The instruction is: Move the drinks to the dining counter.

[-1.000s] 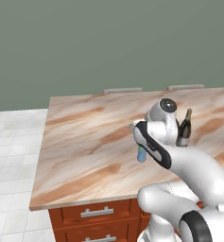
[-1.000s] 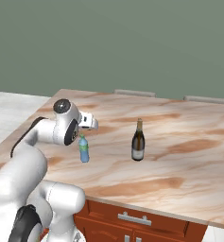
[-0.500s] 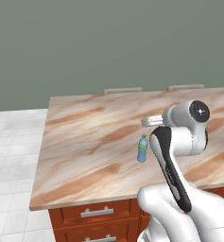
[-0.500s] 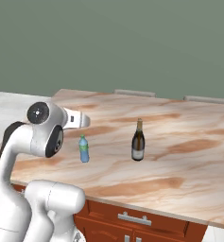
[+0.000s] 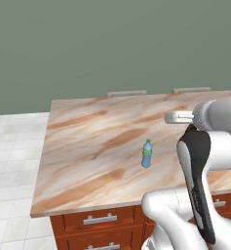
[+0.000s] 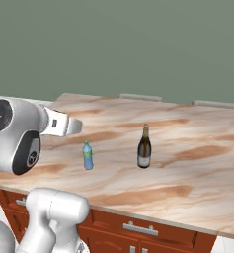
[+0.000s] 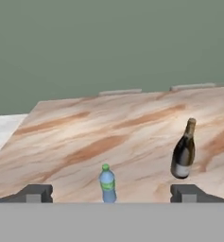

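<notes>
From the left base view, the arm's white upper body has swung up and back compared with a second ago, when the wrist hung right over the small blue plastic bottle with a green band [image 5: 146,154]. That bottle now stands alone and upright on the long beige-brown veined marble dining counter [image 5: 87,146], with the wrist raised well clear of it. The arm's bulk covers where the wine bottle stood.

From the right base view, the same retreat shows: the wrist that sat just above the blue bottle [image 6: 88,155] is now pulled up and off to the side. The dark wine bottle with gold-foil neck and pale label [image 6: 144,147] stands upright near the blue one, unmoved across the frames.

In the hand view, the gripper [image 7: 111,193] has its two dark fingertips [image 7: 35,193] spread as wide as they go, holding nothing. The blue bottle [image 7: 107,183] sits ahead of them, between the two tips but out of contact; the wine bottle [image 7: 183,150] is further out, ahead of the right-hand tip.

Both drinks resting free on the counter, I'd judge the last bottle has just been let go and the task is essentially done.
</notes>
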### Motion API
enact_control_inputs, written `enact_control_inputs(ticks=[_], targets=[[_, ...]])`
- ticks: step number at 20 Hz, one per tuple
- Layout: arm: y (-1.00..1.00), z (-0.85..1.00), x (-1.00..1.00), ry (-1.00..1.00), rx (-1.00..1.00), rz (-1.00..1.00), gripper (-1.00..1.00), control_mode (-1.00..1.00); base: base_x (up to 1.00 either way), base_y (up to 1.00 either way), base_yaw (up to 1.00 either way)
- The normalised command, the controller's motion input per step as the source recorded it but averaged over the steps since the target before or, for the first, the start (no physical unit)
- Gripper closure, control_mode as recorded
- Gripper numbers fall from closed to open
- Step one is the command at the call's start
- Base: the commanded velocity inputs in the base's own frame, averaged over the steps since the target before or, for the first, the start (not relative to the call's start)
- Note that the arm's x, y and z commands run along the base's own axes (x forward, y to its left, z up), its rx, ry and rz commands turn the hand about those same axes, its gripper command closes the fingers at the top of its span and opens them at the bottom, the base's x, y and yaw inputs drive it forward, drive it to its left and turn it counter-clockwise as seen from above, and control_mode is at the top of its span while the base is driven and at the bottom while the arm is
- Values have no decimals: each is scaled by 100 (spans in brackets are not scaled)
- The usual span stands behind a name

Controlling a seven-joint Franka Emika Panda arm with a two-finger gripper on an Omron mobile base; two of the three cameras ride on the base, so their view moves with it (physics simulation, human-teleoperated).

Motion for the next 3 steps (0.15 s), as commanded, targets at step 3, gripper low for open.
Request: enact_control_inputs(ticks=[3], targets=[[-6,93,-100,5,4,-11,-100,-100,0,0,0]])
